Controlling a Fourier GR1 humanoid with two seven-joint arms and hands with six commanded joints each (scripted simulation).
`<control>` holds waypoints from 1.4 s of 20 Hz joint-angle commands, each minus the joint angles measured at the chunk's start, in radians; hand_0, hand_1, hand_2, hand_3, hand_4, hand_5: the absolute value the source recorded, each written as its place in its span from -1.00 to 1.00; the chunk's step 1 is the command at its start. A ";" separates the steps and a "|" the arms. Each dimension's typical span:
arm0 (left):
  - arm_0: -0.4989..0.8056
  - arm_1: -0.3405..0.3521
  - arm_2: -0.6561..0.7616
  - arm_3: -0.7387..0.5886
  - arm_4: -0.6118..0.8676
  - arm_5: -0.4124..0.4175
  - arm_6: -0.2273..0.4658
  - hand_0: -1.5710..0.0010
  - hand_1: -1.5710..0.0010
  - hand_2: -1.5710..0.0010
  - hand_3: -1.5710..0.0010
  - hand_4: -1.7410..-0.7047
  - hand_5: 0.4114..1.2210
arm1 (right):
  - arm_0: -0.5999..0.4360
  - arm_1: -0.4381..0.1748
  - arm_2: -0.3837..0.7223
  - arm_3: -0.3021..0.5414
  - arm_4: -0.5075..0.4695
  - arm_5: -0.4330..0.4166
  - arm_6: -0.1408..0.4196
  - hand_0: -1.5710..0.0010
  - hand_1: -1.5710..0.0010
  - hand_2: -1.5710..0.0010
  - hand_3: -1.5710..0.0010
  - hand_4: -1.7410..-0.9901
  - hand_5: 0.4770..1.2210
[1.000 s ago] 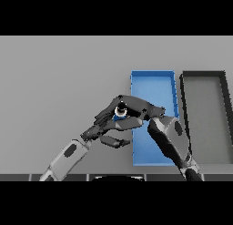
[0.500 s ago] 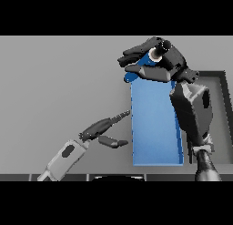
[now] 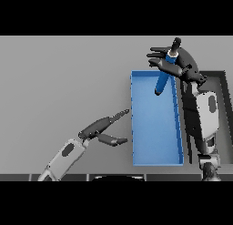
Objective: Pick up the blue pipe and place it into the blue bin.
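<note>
While the blue pipe [image 3: 162,78] hangs steeply tilted over the far end of the blue bin [image 3: 154,160], its lower tip reaching down inside the bin's far wall and its dark upper end poking out above the fingers, the task looks to be at the release step: lift and carry seem done, and only the drop is left. The right robot hand [image 3: 178,67] has the pipe's upper half against it, with fingers spread leftward rather than wrapped tight; whether the thumb pinches the pipe from behind cannot be told, so the hold may already be loosening. I cannot tell whether the pipe's lower tip touches the bin floor or is just above it.

The bin lies lengthwise toward the worktop's right side, its far wall under the pipe and its near wall close to the worktop's near edge. Just beside it on the right is a dark bin [image 3: 223,89], partly hidden by the right forearm. The left robot hand [image 3: 102,128] rests low over the worktop near the bin's left wall, fingers straight and pointing at the bin, thumb apart, carrying nothing.

Next, judging from this, the right robot hand should open fully and lift clear so the pipe tips forward along the bin's length rather than over the far wall.
</note>
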 commanded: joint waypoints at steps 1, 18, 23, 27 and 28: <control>-0.002 0.013 0.010 -0.007 0.013 -0.010 -0.005 1.00 1.00 1.00 1.00 0.64 -0.85 | 0.024 0.010 0.004 -0.005 0.009 -0.018 0.012 -1.00 -1.00 -1.00 -1.00 -1.00 0.73; 0.016 0.003 -0.009 -0.019 0.001 -0.001 0.016 1.00 1.00 1.00 1.00 0.64 -0.90 | 0.126 -0.350 0.748 0.168 -0.433 -0.257 0.022 0.45 0.51 0.54 0.63 0.33 0.62; 0.009 -0.004 -0.006 -0.011 0.004 0.000 0.006 1.00 1.00 1.00 1.00 0.63 -0.91 | 0.092 -0.373 0.852 0.168 -0.294 -0.231 -0.008 0.82 0.84 0.85 0.88 0.62 0.02; 0.027 -0.001 -0.013 -0.026 0.007 -0.004 -0.006 1.00 1.00 1.00 1.00 0.61 -0.89 | 0.086 -0.353 0.867 0.208 -0.252 -0.239 -0.042 0.93 0.93 0.94 0.95 0.64 -0.30; 0.021 -0.004 -0.009 -0.005 0.002 -0.001 -0.006 1.00 1.00 1.00 1.00 0.60 -0.88 | 0.069 -0.353 0.869 0.220 -0.243 -0.246 -0.028 0.94 0.95 0.95 0.96 0.64 -0.36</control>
